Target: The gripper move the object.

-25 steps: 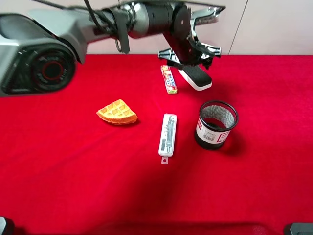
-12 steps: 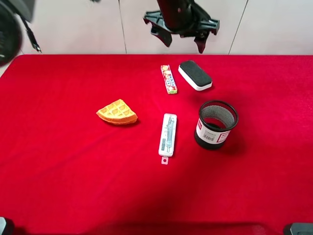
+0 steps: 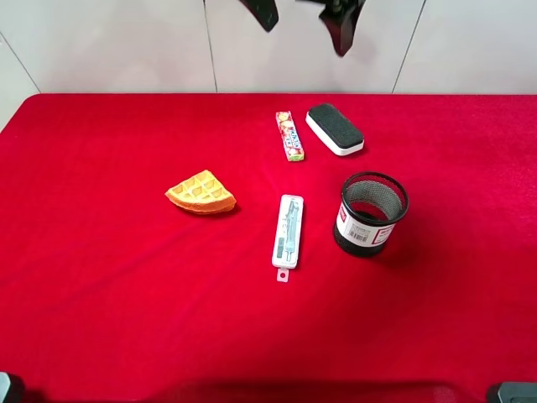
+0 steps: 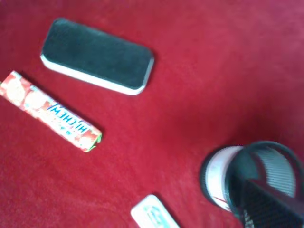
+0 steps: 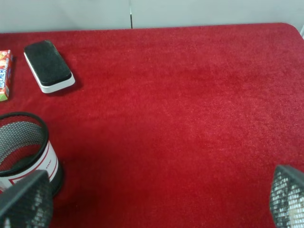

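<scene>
As for the eraser point(image 3: 335, 128): lies flat on the red cloth point(image 3: 126, 319), black felt up and white base down, beyond the mesh cup point(image 3: 361, 232) toward the back wall and slightly to the cup's left-arm side. Near the cup but apart from it, and touched by no finger.

As for the left gripper point(image 3: 305, 38): hangs high up beyond the cup, against the wall, well clear of everything on the cloth. Dark fingers point(image 3: 341, 29) spread wide, holding nothing.

As for the right gripper point(image 5: 156, 199): out of the high view. In its own wrist view, two mesh-patterned pads point(image 5: 26, 202) set far apart with bare cloth between them, nothing gripped, and the cup just beside one pad.

As for the cup itself: stands upright, mouth open upward, white label on its wall.

Also beyond the cup, further to its left-arm side than the eraser: a candy stick point(image 3: 290, 136), just beside the eraser without touching. Just beside the cup on that same side: a slim white pen case point(image 3: 288, 231). Farther from the cup, past the pen case: an orange waffle wedge point(image 3: 200, 192).
</scene>
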